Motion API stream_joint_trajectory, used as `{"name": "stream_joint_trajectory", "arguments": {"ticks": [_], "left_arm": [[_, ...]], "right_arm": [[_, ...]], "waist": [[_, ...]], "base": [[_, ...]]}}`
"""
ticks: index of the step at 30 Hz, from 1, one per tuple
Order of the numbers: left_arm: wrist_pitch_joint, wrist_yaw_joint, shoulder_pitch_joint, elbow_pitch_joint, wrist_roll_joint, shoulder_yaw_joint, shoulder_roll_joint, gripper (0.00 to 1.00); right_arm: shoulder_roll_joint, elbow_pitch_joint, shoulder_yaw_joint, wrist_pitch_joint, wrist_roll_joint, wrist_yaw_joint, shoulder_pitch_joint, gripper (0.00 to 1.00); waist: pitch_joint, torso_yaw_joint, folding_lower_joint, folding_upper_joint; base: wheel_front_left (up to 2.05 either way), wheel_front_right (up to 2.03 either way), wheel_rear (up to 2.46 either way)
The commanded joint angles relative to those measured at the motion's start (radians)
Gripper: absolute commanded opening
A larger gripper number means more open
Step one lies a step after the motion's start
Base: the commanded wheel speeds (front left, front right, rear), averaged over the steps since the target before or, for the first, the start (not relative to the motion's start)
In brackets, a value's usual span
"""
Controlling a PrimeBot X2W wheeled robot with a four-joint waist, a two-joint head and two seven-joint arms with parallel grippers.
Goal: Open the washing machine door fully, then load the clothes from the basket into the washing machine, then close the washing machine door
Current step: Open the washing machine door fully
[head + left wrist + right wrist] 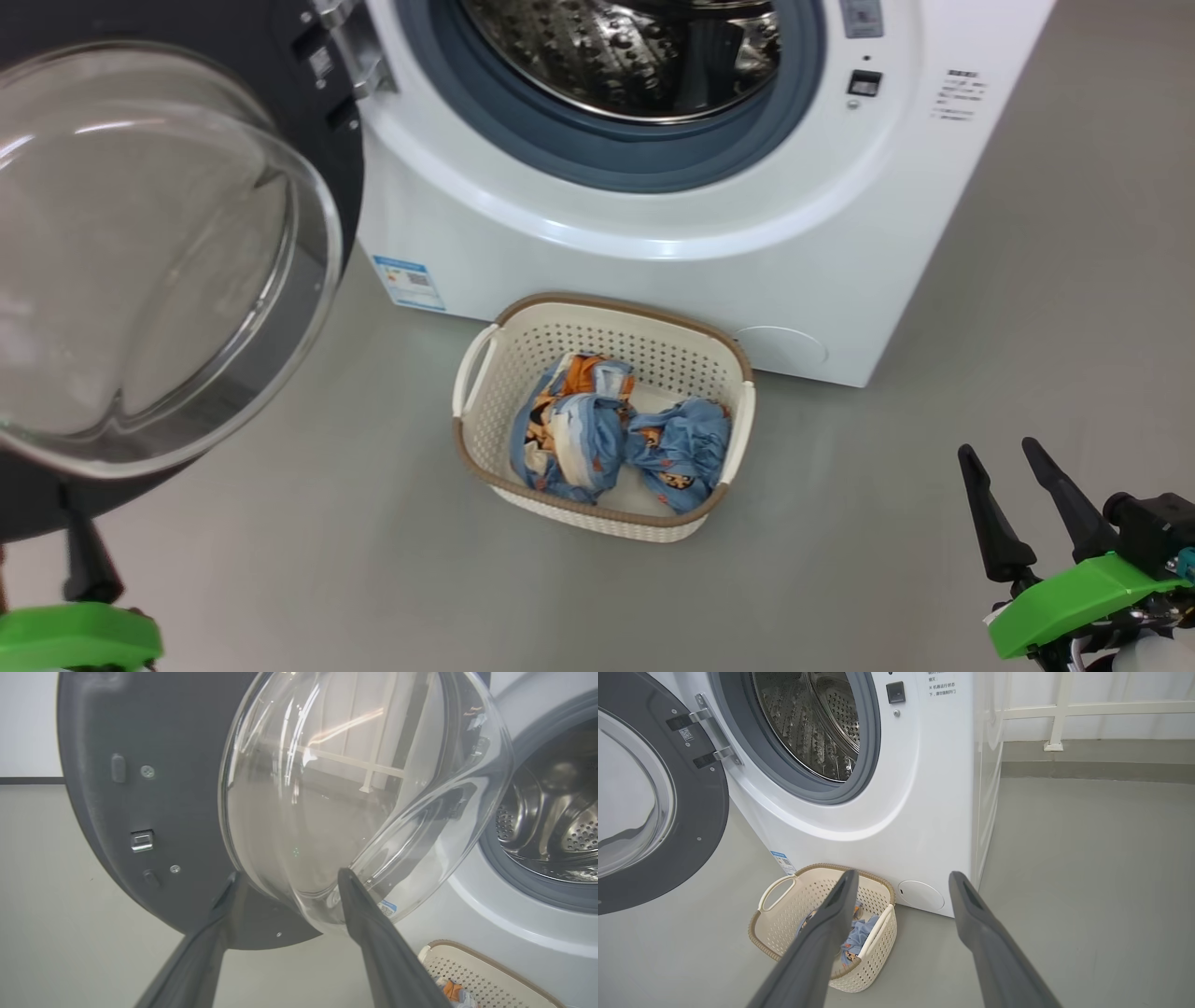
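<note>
Door [159,252] stands wide at the head view's left, leaving the machine's [653,271] drum mouth clear for loading. Left gripper [288,875] hangs by the door's lower rim, fingers spread, grasping nothing. Right gripper [999,450], lower right, is spread and empty. Clothes [607,434] lie in the basket [607,303], centre, just below the drum.
</note>
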Motion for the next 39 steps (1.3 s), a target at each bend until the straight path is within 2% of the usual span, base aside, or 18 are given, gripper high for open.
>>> {"name": "stream_joint_trajectory", "arguments": {"ticks": [1, 9, 24, 39], "left_arm": [[-0.006, -0.002, 0.021, -0.059, -0.016, -0.008, 0.03, 1.0], [-0.006, -0.002, 0.064, -0.121, -0.069, -0.109, 0.039, 1.0], [-0.006, -0.002, 0.086, -0.212, -0.114, -0.288, 0.092, 1.0], [-0.006, -0.002, 0.099, -0.226, -0.192, -0.35, 0.135, 1.0]], "right_arm": [[-0.004, -0.027, 0.011, -0.012, 0.002, 0.002, 0.01, 1.0], [0.009, -0.033, -0.003, -0.012, -0.001, 0.002, 0.014, 1.0], [0.039, -0.054, -0.036, -0.012, -0.008, 0.002, 0.004, 1.0], [0.053, -0.06, -0.051, -0.012, -0.011, 0.002, 0.008, 1.0]], "waist": [[-0.011, -0.028, 0.0, 0.0], [-0.015, -0.097, 0.0, 0.0], [0.018, -0.269, 0.0, 0.0], [0.02, -0.355, 0.0, 0.0]], "base": [[0.0, 0.0, 0.0], [0.0, 0.0, 0.0], [0.0, 0.0, 0.0], [0.0, 0.0, 0.0]]}}
